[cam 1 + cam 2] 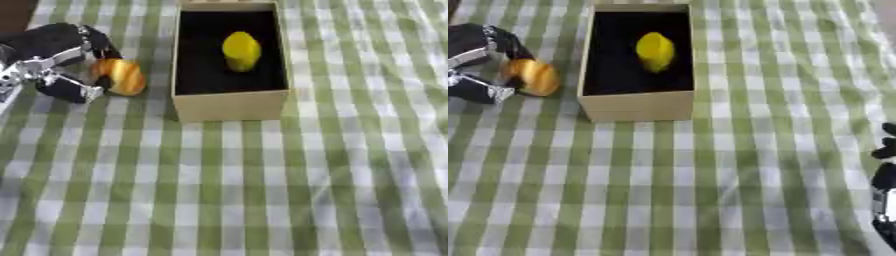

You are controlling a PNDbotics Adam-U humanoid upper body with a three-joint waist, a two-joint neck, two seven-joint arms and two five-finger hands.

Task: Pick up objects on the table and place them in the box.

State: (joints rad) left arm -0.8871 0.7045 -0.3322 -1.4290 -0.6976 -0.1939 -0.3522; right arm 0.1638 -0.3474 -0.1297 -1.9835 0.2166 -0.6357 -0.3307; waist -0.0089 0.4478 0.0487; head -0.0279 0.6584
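left hand [54,62] curls round orange bun [121,76] on table [262,190], just left of box [231,106]. lemon [241,50] already inside. box lies to hand's right. right hand [885,190] idle at lower right, fingers unclear.

From where I stand, no lettering, label, brand mark or number can be read anywhere. The cardboard box [231,106] shows plain tan walls and a black inside, and the green-and-white checked tablecloth [262,190] carries only its pattern. The left hand [61,62] and the right hand [885,200] are black and silver, with no marking I can make out.
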